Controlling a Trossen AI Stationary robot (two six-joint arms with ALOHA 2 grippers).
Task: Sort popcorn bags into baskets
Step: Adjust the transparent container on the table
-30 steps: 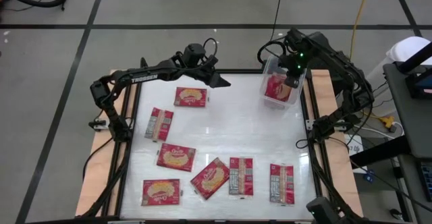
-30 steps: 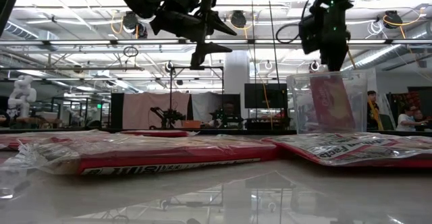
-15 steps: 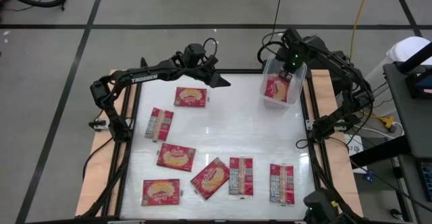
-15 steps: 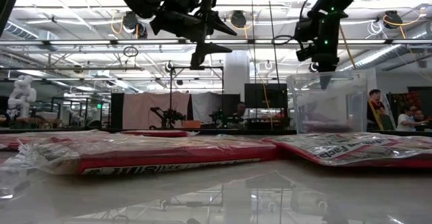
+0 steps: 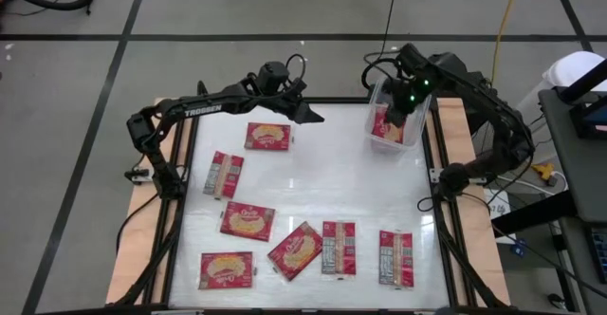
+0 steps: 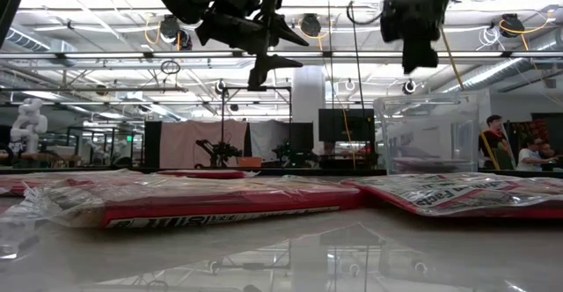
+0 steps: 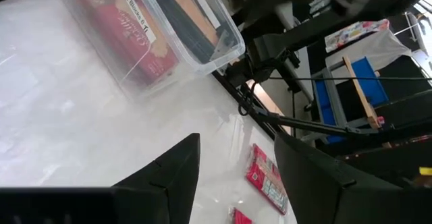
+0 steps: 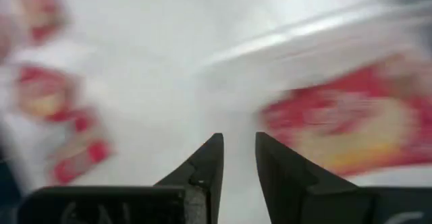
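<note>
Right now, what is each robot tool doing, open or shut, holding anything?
Left tool: open, holding nothing, up over the table.
Right tool: open a little, holding nothing, above the bin, which has a popcorn bag inside.

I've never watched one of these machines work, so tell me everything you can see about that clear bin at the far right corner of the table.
The clear bin is a small, colourless plastic box with a rounded rim, standing upright on the white table at its far right corner. At least one red popcorn bag lies inside. The right hand hangs above it, touching nothing, fingers slightly apart.
</note>
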